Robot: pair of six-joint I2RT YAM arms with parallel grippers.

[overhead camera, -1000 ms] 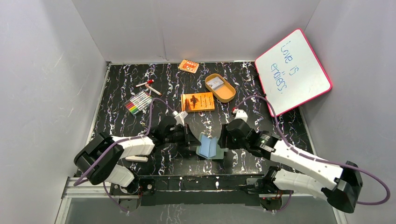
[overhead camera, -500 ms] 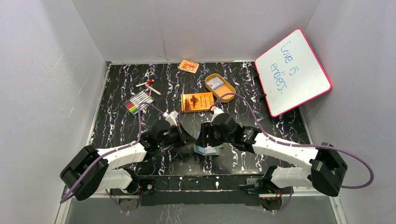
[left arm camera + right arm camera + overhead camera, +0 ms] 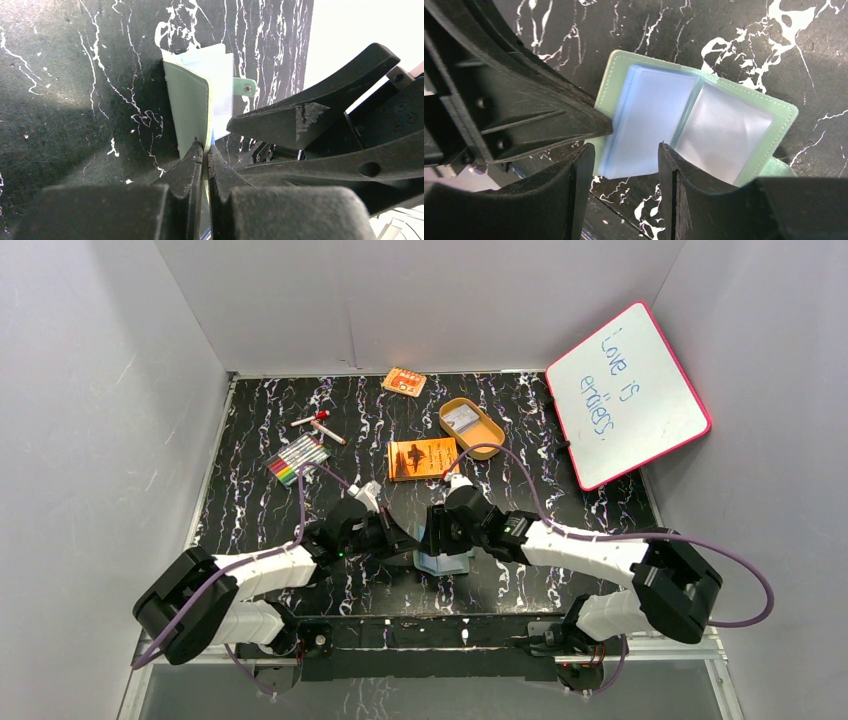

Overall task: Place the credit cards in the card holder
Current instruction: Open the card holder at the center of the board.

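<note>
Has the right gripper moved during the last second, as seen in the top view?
Yes. The right gripper has moved to its left: before it was right of the orange book, now it is below it in the view, over the card holder.

The holder [image 3: 446, 563] lies at the table's [image 3: 250, 520] 6 o'clock, with the left gripper [image 3: 408, 542] at its 9 and the right gripper [image 3: 437, 537] over it. From the holder: book [image 3: 423, 458] at 12, tin [image 3: 471, 427] at 1, whiteboard [image 3: 628, 392] at 2, markers [image 3: 297, 459] at 10, pack [image 3: 404, 381] beyond the book.
</note>
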